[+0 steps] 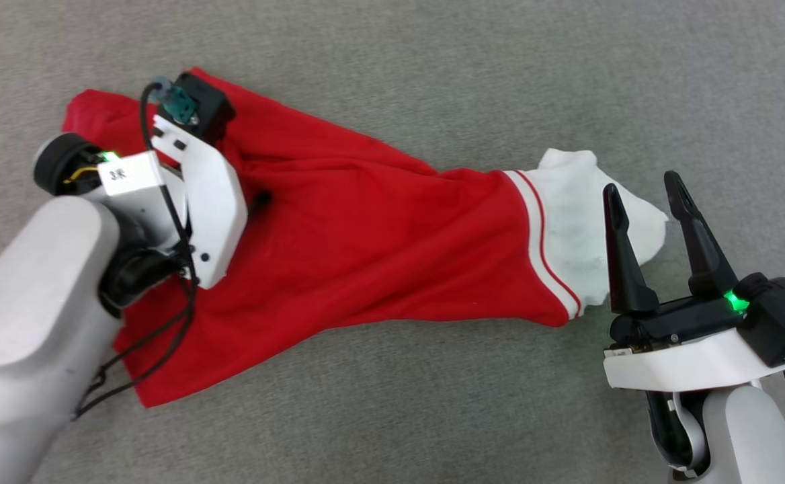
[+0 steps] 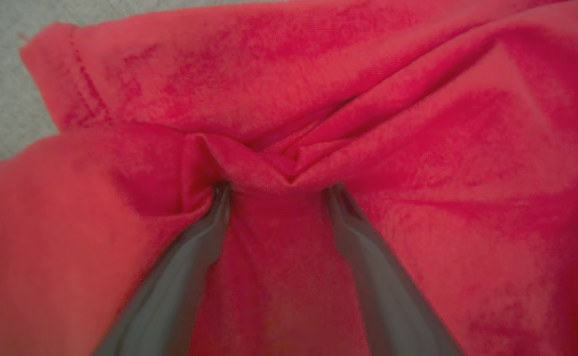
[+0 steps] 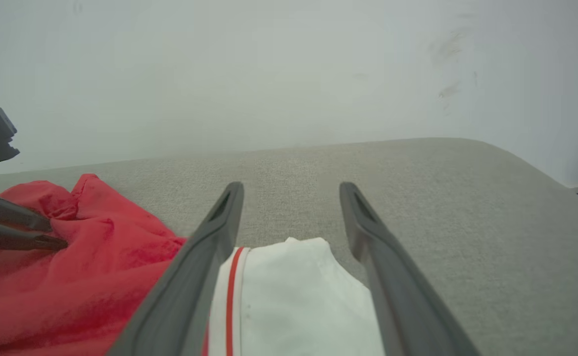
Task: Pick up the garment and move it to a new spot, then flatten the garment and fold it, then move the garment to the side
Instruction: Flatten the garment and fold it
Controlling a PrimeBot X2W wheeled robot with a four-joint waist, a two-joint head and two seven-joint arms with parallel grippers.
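grey padded surface [image 1: 392, 417]; the garment [image 1: 365, 242] lies bunched across it, white sleeve [image 1: 587, 222] at the right. left gripper [image 2: 274, 190] is buried in a red fold, grip unclear. right gripper [image 1: 644, 195] hangs spread by the sleeve. a shallow pinch could slip on lifting.

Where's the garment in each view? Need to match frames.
Head view: garment spans the middle, red body left, white sleeve right.
Left wrist view: garment lies across the frame, bunched at the left tool tips.
Right wrist view: garment at lower left to bottom middle, white sleeve between the right tool fingers.
Shared landmark: left tool dug into the red fold.
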